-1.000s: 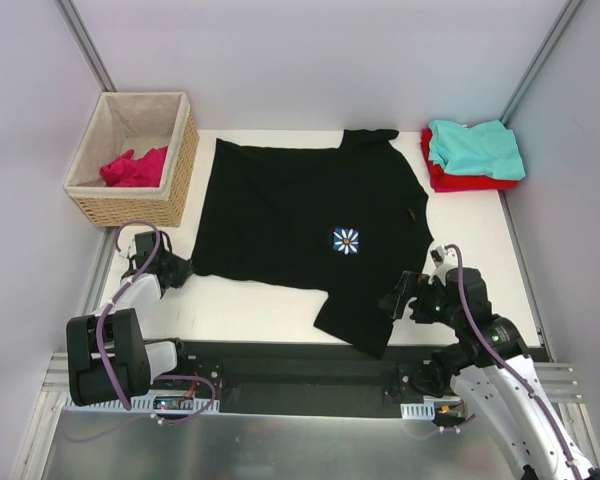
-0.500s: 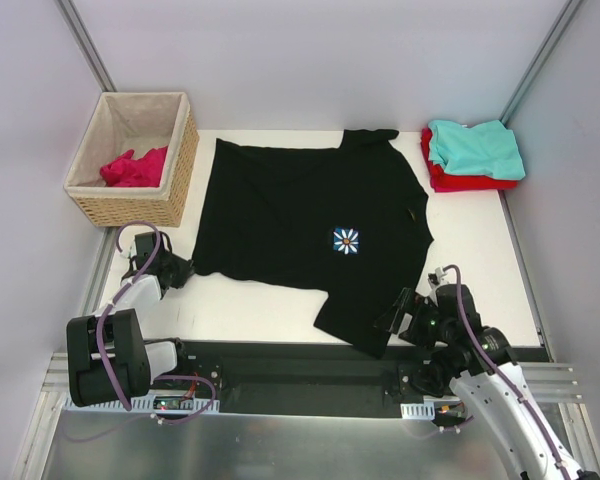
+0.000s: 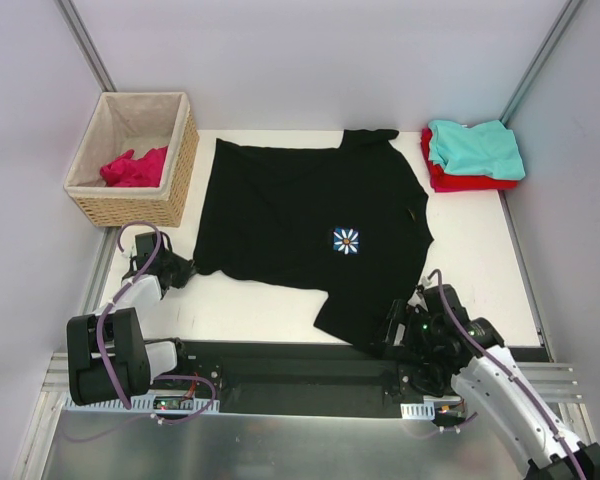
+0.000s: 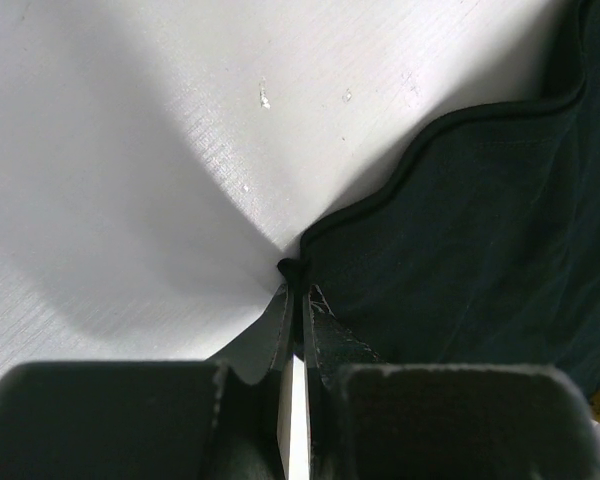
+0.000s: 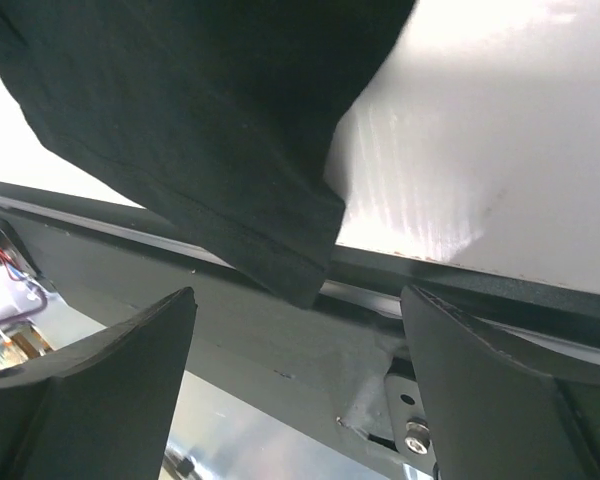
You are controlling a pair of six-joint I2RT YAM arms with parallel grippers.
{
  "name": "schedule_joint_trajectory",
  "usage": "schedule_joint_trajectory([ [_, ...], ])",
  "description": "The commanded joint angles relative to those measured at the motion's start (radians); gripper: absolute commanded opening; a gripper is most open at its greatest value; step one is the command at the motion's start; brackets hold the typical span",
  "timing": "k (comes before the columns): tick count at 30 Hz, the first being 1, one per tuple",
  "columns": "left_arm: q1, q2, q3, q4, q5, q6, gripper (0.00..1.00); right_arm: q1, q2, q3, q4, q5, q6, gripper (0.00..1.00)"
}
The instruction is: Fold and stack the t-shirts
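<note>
A large black t-shirt (image 3: 300, 210) with a small flower print lies spread flat across the table. My left gripper (image 3: 183, 268) is shut on its near-left hem corner; in the left wrist view the fingers (image 4: 280, 330) pinch the black edge (image 4: 480, 250). My right gripper (image 3: 390, 333) hovers open at the table's near edge, its fingers either side of the black sleeve corner (image 5: 280, 260) that hangs over the edge, without touching it. A teal t-shirt (image 3: 475, 148) lies folded on a red one (image 3: 460, 182) at the back right. A magenta-pink t-shirt (image 3: 135, 168) sits crumpled in the basket.
The wicker basket (image 3: 175, 185) stands at the back left, close to the black tee's left side. A dark metal rail (image 3: 280, 362) runs along the near edge under the sleeve. Bare white table (image 3: 480, 250) shows right of the tee.
My right gripper has moved down and left to the table's near edge, by the sleeve corner, its jaws narrowing slightly. The left gripper and the shirts have not moved.
</note>
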Motion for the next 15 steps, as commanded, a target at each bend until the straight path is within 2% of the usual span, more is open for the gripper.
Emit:
schedule_joint_trajectory([
  [1, 0.003, 0.021, -0.025, -0.066, 0.002, 0.0, 0.0, 0.042, 0.064, 0.002, 0.108, -0.008, 0.023, 0.86],
  [5, 0.005, 0.024, -0.027, -0.066, -0.001, 0.004, 0.0, 0.079, 0.138, 0.005, 0.185, 0.016, 0.033, 0.77],
  [11, 0.005, 0.028, -0.022, -0.064, -0.008, 0.009, 0.0, 0.12, 0.222, 0.045, 0.237, 0.063, 0.03, 0.53],
  [12, 0.006, 0.03, -0.022, -0.064, -0.006, 0.01, 0.0, 0.124, 0.23, 0.046, 0.24, 0.071, 0.03, 0.47],
  [15, 0.006, 0.03, -0.021, -0.064, -0.006, 0.012, 0.0, 0.131, 0.236, 0.042, 0.248, 0.078, 0.034, 0.38],
])
